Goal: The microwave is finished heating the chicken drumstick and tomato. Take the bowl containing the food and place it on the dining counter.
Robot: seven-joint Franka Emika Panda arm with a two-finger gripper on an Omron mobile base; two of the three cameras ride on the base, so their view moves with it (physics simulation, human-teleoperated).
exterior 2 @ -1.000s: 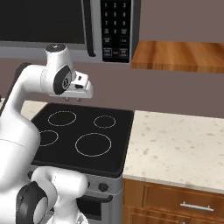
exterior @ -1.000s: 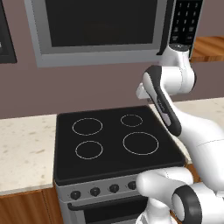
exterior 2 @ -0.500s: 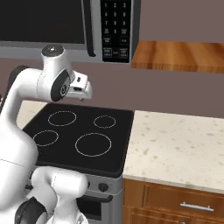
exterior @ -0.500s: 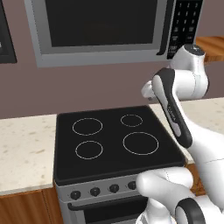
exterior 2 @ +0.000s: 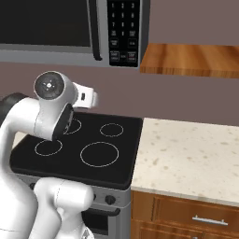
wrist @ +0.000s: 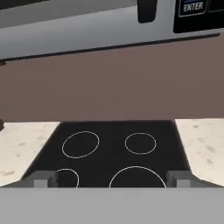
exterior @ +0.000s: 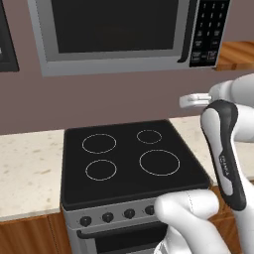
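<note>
The microwave [exterior: 124,34] hangs on the brown wall above a black cooktop [exterior: 131,161], its wide dark glass door shut and framed in grey; its black keypad [exterior: 208,32] with white buttons sits at the right end of the box, and in the right base view that keypad [exterior 2: 123,30] stands just left of a wooden shelf [exterior 2: 191,59]; nothing inside the microwave can be made out through the dark door, so the bowl and the food cannot be placed from these pictures. The cooktop carries four thin white rings and tops a grey oven front with a row of dark knobs [exterior: 119,215]; beige speckled counter [exterior: 27,168] lies to its left, and another stretch of the same stone [exterior 2: 186,158] lies to its right over brown wooden cabinets with a metal handle [exterior 2: 205,220]. The white arm rises beside the right edge of the cooktop, its hand held above the stove's right side and below the microwave (well apart from both); in the hand view the two dark finger tips stand wide apart at the bottom, one fingertip [wrist: 41,179] at the left and the other at the right, so the gripper [wrist: 109,180] is spread and grasps nothing; past the fingers that view looks across the cooktop rings to the brown wall and the lower edge of the microwave, where a key reading ENTER [wrist: 193,6] shows.
</note>
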